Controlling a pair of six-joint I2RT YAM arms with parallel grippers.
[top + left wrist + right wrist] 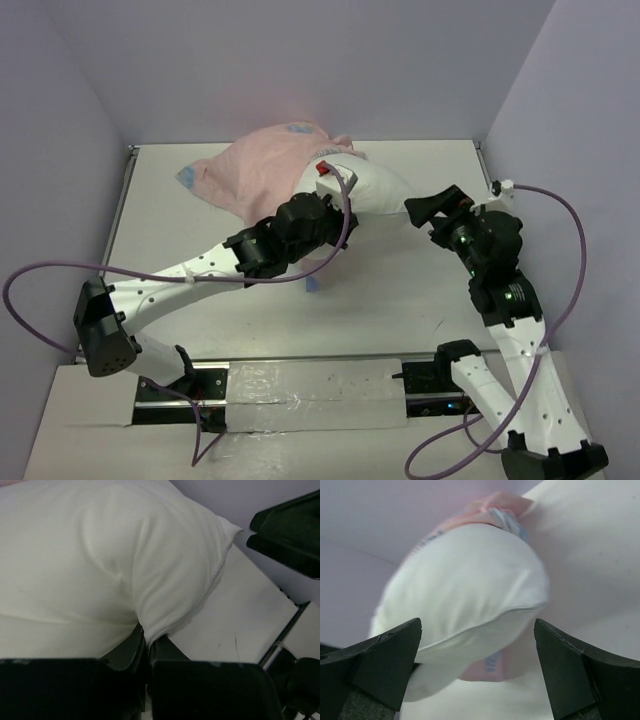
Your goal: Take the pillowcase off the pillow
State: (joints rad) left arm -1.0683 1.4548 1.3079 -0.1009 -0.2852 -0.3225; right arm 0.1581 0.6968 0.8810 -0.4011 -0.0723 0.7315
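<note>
Pillow (100, 570) white, pillowcase (255, 170) pink, left end effector (147, 641) pinching pillow, right end effector (477, 625) spread

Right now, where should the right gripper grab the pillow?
Grip the pillow at its bare white end, which sticks out of the pillowcase, along the seamed edge and coming from the right. The right gripper faces that end, open. The bulge looks too plump to pinch and the seam thinner. The left gripper is shut on another edge.

A robot lab cell: plain walls (300, 60) enclose a white table (400, 300).
</note>
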